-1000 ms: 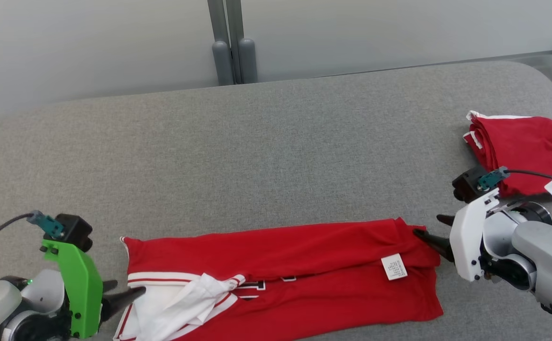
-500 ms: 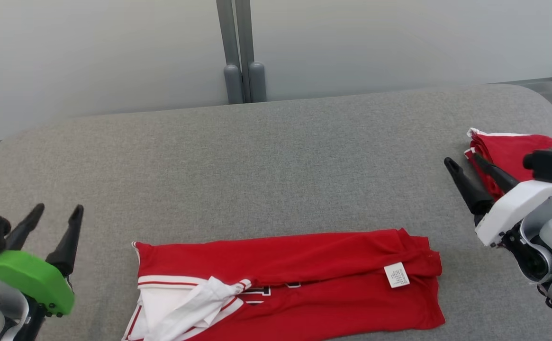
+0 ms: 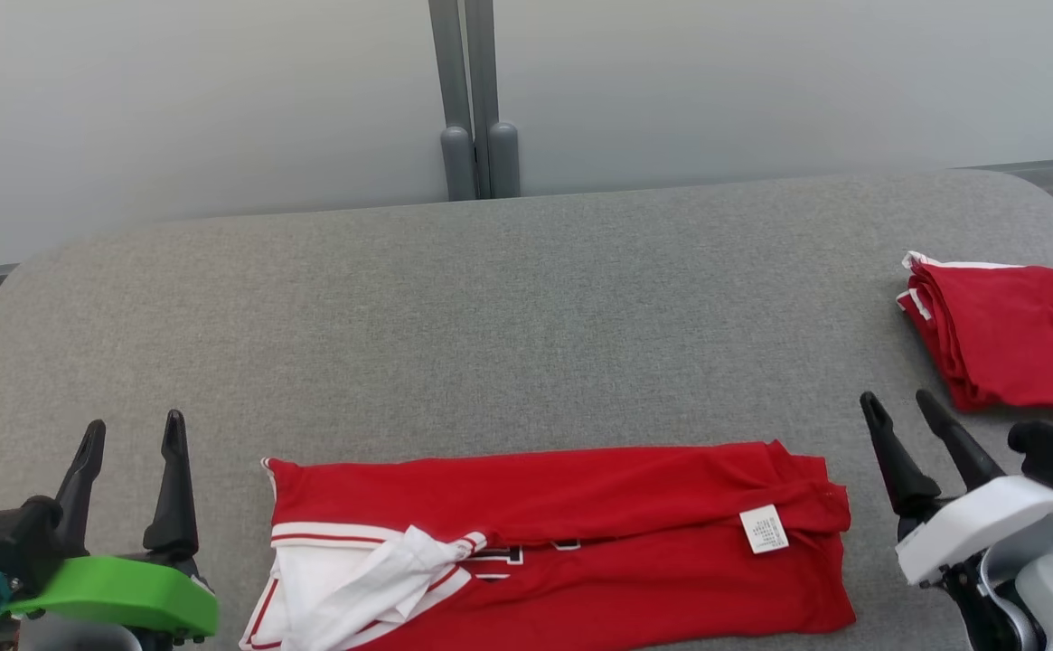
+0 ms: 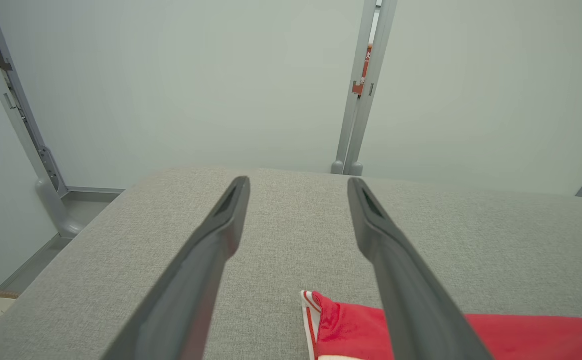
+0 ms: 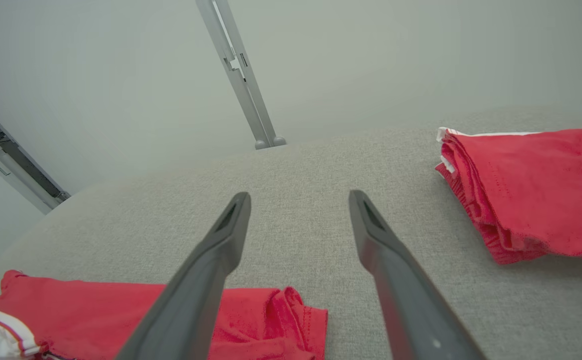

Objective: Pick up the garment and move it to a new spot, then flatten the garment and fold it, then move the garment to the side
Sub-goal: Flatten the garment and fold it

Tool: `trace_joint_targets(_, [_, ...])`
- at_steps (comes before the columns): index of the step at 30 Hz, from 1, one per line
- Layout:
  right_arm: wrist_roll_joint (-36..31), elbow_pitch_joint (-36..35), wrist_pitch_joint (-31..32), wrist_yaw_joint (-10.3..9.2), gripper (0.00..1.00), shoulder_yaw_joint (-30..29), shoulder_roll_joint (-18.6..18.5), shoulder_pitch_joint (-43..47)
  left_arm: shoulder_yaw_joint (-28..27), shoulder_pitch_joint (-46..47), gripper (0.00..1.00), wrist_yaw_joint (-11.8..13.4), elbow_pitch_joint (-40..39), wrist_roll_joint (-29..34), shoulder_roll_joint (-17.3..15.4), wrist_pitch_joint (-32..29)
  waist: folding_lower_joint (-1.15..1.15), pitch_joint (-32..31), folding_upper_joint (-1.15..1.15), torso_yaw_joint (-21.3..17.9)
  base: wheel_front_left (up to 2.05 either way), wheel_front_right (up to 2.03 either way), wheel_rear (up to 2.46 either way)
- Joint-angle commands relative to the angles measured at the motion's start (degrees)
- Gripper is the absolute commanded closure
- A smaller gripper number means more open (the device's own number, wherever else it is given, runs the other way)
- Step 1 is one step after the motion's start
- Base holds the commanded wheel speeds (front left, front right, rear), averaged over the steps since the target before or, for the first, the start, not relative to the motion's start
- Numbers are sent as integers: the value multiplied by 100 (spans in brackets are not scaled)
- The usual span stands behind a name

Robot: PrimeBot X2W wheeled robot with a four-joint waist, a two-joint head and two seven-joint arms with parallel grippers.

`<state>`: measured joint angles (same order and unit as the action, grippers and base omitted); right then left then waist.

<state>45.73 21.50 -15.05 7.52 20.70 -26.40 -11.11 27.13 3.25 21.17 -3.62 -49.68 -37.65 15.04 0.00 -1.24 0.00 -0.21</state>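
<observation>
- Garment [image 3: 562,533]: a long red folded strip at the near edge of the grey counter [image 3: 526,316]. It lies between the two tools and neither touches it.
- Left tool [image 3: 135,421]: fingers spread wide, nothing between them, tips pointing away from the robot. It sits just beside the garment's left end, clear of the cloth. The left wrist view shows the garment's white-striped corner below the right-hand finger.
- Right tool [image 3: 896,398]: fingers also apart and empty. It is just off the garment's right end with a gap of bare counter between.
- Garment's left end: a white panel with red stripes [image 3: 354,579] is bunched over the red.
- White tag [image 3: 764,529] near the garment's right end; the print is too small to read.
- Black lettering [image 3: 493,558] peeks out at the fold line, mostly hidden, unreadable.
- Second red cloth [image 3: 1010,334], folded, at the far right of the counter. It lies beyond the right tool, well apart from the garment.
- Grey post [image 3: 476,99] stands against the pale wall behind the counter. The left wrist view shows a red sticker in its gap; its marks are illegible.
</observation>
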Motion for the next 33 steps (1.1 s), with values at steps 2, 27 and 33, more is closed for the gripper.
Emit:
trace_joint_targets(2, [-179, 19, -10, -6, 0, -148, 126, 261, -337, -330, 0, -100, -2, 460, 322, 13, 0, 22, 0, -9, 0, 0, 0])
trace_joint_targets(27, [-232, 1589, 2554, -6, 0, -595, 1064, 81, -1233, -469, 0, -1507, 962, 1802, 1821, 14, 0, 134, 0, 287, 0, 0, 0])
trace_joint_targets(33, [-48, 1584, 2948, -2, 0, -454, 1385, 41, -1208, -404, 0, -1605, 1134, 1845, 1879, 14, 0, 145, 0, 389, 0, 0, 0])
